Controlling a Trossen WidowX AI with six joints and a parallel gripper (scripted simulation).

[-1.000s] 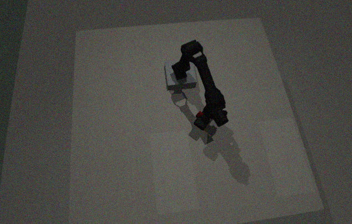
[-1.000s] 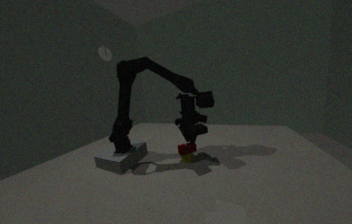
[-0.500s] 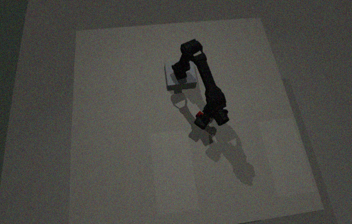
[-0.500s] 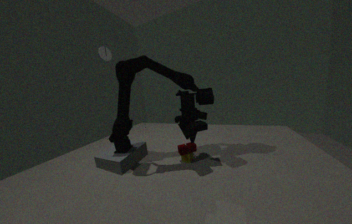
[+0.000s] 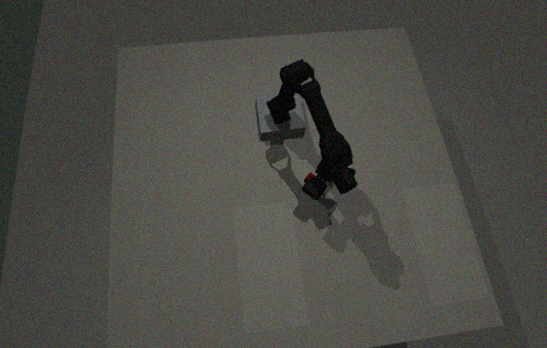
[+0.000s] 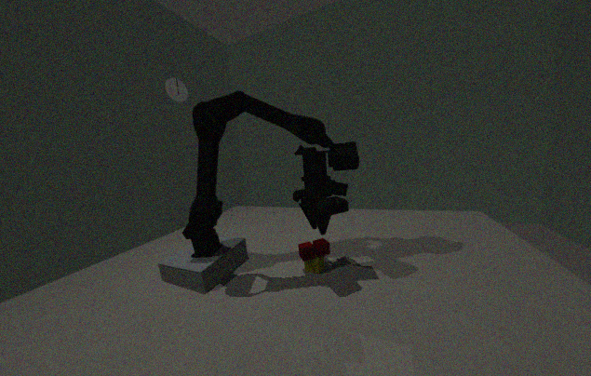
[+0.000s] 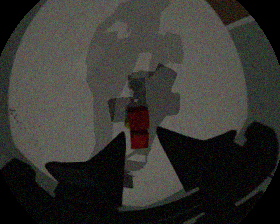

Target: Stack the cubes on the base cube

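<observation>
A yellow base cube [image 6: 315, 265] stands on the table. Two red cubes sit on top of it, side by side: the left one [image 6: 305, 251] [image 7: 139, 140] and the right one [image 6: 321, 247] [image 7: 138, 118]. They look level, with a thin dark line between them in the wrist view. In the top view only one red patch [image 5: 309, 177] shows; the arm hides the rest. My gripper [image 6: 319, 230] [image 7: 140, 132] is open and empty, pointing down above the red cubes, with clear air between its fingertips and their tops.
The arm's grey base block [image 5: 282, 134] [image 6: 182, 276] stands on the table [image 5: 171, 172] [image 6: 428, 303], to the left of the cubes in the exterior view. Shadows of the arm fall around the cubes. A round clock [image 6: 176, 88] hangs on the wall.
</observation>
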